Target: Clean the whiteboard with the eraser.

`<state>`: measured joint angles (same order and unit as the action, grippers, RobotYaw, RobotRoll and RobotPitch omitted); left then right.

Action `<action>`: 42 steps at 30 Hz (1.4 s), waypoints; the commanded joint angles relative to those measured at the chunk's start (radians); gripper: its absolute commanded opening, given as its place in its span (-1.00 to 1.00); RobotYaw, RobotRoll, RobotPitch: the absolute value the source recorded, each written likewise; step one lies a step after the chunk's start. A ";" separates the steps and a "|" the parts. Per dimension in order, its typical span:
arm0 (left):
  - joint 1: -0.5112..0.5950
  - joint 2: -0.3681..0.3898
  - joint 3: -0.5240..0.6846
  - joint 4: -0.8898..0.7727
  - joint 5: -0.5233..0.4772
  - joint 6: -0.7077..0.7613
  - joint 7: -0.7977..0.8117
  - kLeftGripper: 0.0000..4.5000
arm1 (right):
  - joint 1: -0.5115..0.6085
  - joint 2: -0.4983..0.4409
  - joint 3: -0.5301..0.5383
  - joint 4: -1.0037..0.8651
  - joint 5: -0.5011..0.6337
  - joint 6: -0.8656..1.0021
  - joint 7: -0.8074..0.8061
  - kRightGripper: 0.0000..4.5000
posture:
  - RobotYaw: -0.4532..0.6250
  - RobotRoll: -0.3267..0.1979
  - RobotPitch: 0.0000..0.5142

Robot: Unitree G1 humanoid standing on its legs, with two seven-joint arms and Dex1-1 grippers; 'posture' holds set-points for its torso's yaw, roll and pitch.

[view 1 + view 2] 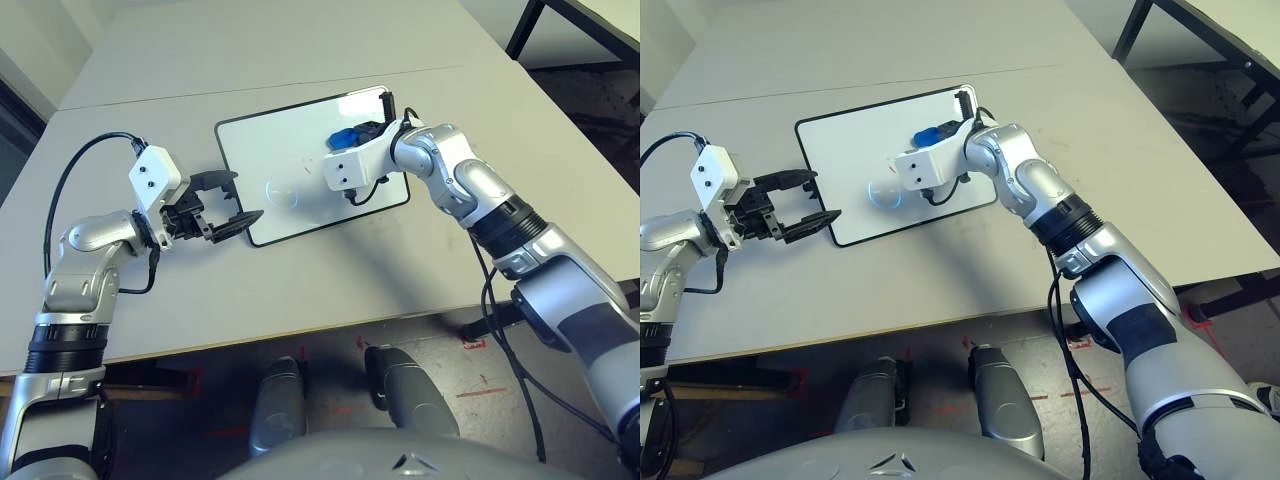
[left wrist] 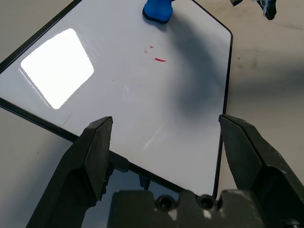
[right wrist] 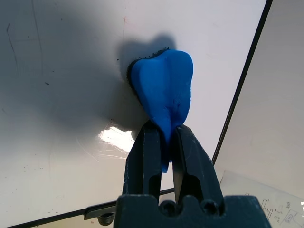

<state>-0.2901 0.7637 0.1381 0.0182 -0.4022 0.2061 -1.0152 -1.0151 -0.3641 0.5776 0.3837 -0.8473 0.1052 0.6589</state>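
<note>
The whiteboard [image 1: 300,170] is lying flat on the grey table [image 1: 300,290], turned at an angle to the table's edge, its thin black frame running round a glossy white surface that is catching a bright reflection. The right gripper [image 3: 164,142] is reaching in over the board's far right part with its two black fingers [image 3: 145,156] pinching the blue eraser [image 3: 164,90] between them, squeezing the soft block so that it is bulging out beyond the fingertips. The eraser's dark underside is pressing against the white surface, close to the board's right-hand frame edge. In the left wrist view a couple of small red marks [image 2: 159,59] are showing on the board just beside the eraser [image 2: 158,9]. The left gripper [image 1: 228,205] is hovering at the board's near left corner, its jaws standing wide apart and holding nothing, with one finger [image 1: 240,220] over the frame at that corner. A black cable [image 1: 80,165] is looping from the left wrist over the table
</note>
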 commanded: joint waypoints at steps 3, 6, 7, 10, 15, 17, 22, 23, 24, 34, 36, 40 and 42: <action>-0.002 0.010 0.001 0.011 0.012 0.000 -0.005 1.00 | 0.051 0.016 0.037 -0.030 -0.011 0.015 0.053 -0.94 | -0.31 0.25 -0.52; -0.003 0.011 0.003 0.011 0.012 0.001 -0.004 1.00 | 0.072 0.035 0.048 -0.078 -0.011 0.023 0.077 -0.94 | -0.30 0.25 -0.53; -0.004 0.011 0.003 0.011 0.012 0.001 -0.004 1.00 | 0.078 0.040 0.049 -0.089 -0.010 0.025 0.083 -0.94 | -0.30 0.25 -0.53; -0.003 0.011 0.004 0.011 0.012 0.001 -0.003 1.00 | 0.092 0.062 0.052 -0.122 -0.007 0.032 0.100 -0.94 | -0.29 0.25 -0.53; 0.006 0.012 0.010 0.003 0.010 0.001 0.000 1.00 | 0.090 0.092 0.058 -0.142 -0.005 0.030 0.109 -0.94 | -0.28 0.25 -0.54; 0.012 0.013 0.013 0.001 0.009 0.000 0.000 1.00 | 0.083 0.103 0.065 -0.138 -0.006 0.025 0.109 -0.94 | -0.28 0.25 -0.54; 0.013 0.011 0.012 -0.001 0.012 0.002 0.002 1.00 | 0.062 0.139 0.083 -0.119 -0.009 0.001 0.104 -0.94 | -0.27 0.25 -0.54; 0.012 0.011 0.011 -0.001 0.012 0.002 0.002 1.00 | 0.059 0.142 0.084 -0.116 -0.010 -0.002 0.103 -0.94 | -0.27 0.25 -0.54; 0.012 0.010 0.011 0.000 0.013 0.001 0.003 1.00 | 0.053 0.148 0.084 -0.109 -0.010 -0.005 0.100 -0.94 | -0.27 0.25 -0.53; 0.023 0.006 0.010 -0.005 0.013 -0.004 0.009 1.00 | 0.036 0.175 0.091 -0.077 -0.008 -0.025 0.083 -0.94 | -0.26 0.25 -0.53; 0.023 0.006 0.010 -0.005 0.012 -0.004 0.009 1.00 | 0.040 0.168 0.094 -0.077 -0.011 -0.028 0.087 -0.94 | -0.26 0.25 -0.53; 0.021 0.006 0.009 -0.001 0.013 -0.007 0.008 1.00 | 0.058 0.139 0.098 -0.084 -0.016 -0.036 0.104 -0.94 | -0.27 0.25 -0.54; 0.020 0.006 0.009 0.001 0.013 -0.009 0.007 1.00 | 0.065 0.122 0.098 -0.088 -0.018 -0.040 0.114 -0.94 | -0.27 0.25 -0.54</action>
<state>-0.2765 0.7653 0.1455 0.0189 -0.4017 0.2047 -1.0066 -0.9714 -0.2242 0.6543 0.2779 -0.8502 0.0648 0.7496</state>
